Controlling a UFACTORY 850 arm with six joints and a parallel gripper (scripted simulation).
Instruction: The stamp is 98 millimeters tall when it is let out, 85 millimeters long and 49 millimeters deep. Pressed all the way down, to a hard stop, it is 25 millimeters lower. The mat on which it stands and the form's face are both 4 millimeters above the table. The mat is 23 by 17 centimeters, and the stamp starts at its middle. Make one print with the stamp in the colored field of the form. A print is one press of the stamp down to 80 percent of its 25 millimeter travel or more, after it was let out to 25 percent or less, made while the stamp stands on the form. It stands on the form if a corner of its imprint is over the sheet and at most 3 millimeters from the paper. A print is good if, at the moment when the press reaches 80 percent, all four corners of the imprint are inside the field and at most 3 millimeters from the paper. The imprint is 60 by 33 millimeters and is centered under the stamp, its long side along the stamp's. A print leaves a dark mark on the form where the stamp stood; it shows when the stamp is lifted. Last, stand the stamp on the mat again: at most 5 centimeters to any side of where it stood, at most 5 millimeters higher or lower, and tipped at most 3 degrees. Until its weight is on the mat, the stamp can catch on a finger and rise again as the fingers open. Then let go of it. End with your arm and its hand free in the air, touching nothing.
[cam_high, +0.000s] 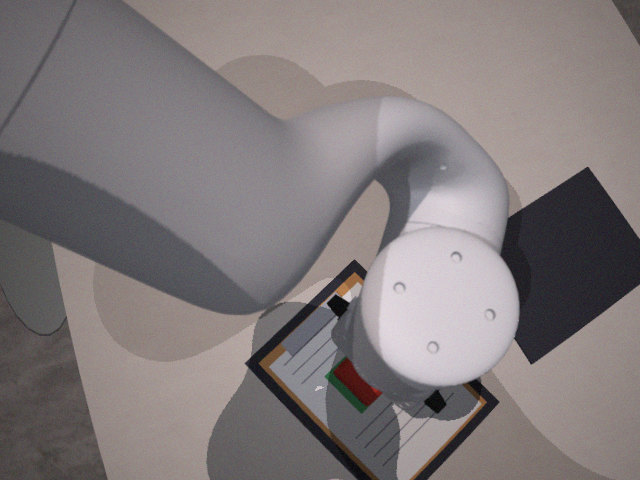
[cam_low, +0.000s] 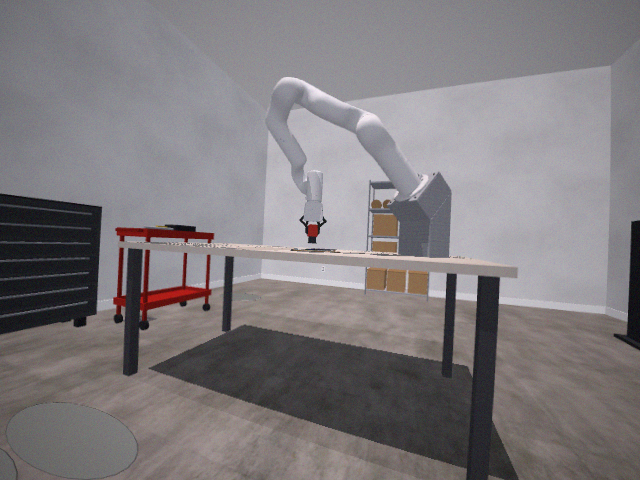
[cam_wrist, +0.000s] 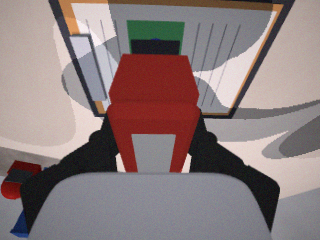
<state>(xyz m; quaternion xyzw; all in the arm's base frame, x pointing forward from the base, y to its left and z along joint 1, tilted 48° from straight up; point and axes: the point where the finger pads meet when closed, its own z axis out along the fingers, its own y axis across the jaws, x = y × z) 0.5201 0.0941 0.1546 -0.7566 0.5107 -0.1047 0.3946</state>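
Note:
My gripper (cam_wrist: 154, 105) is shut on the red stamp (cam_wrist: 152, 107) and holds it in the air above the form (cam_wrist: 170, 55). In the side view the stamp (cam_low: 312, 230) hangs clear of the table. The form lies on a dark clipboard with an orange rim (cam_high: 369, 377). Its green field (cam_wrist: 155, 31) shows beyond the stamp, with the stamp's black base in front of it. In the overhead view the stamp (cam_high: 356, 382) sits over the green field (cam_high: 345, 393), mostly hidden by my wrist. The dark mat (cam_high: 573, 263) lies to the right of the clipboard with nothing on it.
My arm (cam_high: 206, 191) covers much of the overhead view. A small red and blue object (cam_wrist: 17, 180) lies beyond the table at the left edge of the wrist view. A red cart (cam_low: 162, 268), a black cabinet (cam_low: 46, 260) and shelves (cam_low: 385, 242) stand off the table.

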